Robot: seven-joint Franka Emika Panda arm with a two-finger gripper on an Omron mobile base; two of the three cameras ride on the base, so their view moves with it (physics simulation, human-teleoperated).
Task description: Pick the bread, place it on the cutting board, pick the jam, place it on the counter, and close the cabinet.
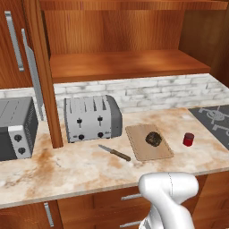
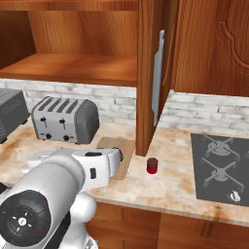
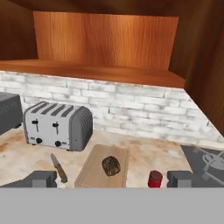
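The dark lumpy bread (image 1: 153, 138) (image 3: 111, 166) lies on the tan cutting board (image 1: 142, 152) (image 3: 92, 168) (image 2: 124, 146). The red jam (image 1: 188, 139) (image 2: 152, 165) (image 3: 155, 178) stands on the marbled counter (image 1: 67, 165) just right of the board. The wooden cabinet (image 1: 129, 65) (image 3: 105, 72) is open with a bare shelf. One of its doors (image 2: 148, 73) stands edge-on above the jam, the other door (image 1: 44, 71) left of the toaster. My gripper (image 3: 111, 179) is open, its fingertips (image 3: 42, 178) wide apart, back from the board with nothing between them.
A silver four-slot toaster (image 1: 91, 118) (image 3: 59, 127) sits left of the board, and a toaster oven (image 1: 15, 127) further left. A knife (image 1: 115, 153) (image 3: 58, 167) lies in front of the toaster, left of the board. A stove top (image 1: 214, 118) (image 2: 221, 168) is at the right.
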